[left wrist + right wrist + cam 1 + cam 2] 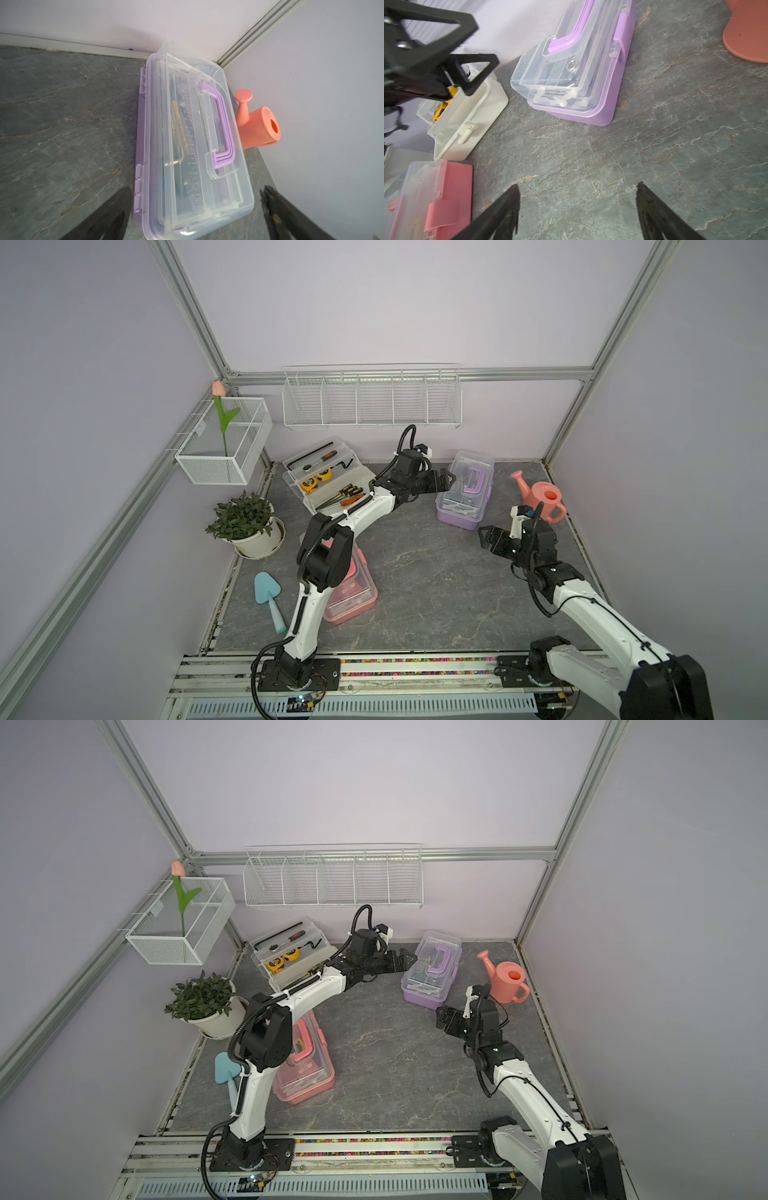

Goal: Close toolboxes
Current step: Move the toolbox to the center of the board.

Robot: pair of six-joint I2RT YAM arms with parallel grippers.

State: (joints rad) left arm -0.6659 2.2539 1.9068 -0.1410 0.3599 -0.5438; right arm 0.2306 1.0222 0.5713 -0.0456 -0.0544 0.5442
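Hovering with left gripper (449, 482) spread wide and empty just beside the purple toolbox (463, 499) (lid down, near the back wall), right gripper (484, 537) equally agape above the table (436, 580), pink toolbox (353, 593) near-left, white toolbox (332, 485) open behind.

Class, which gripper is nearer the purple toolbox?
Left. The left gripper, open, sits right at the end of the purple toolbox, its jaws facing it. The right gripper, also open, hangs over the table in front of the box, clearly apart.
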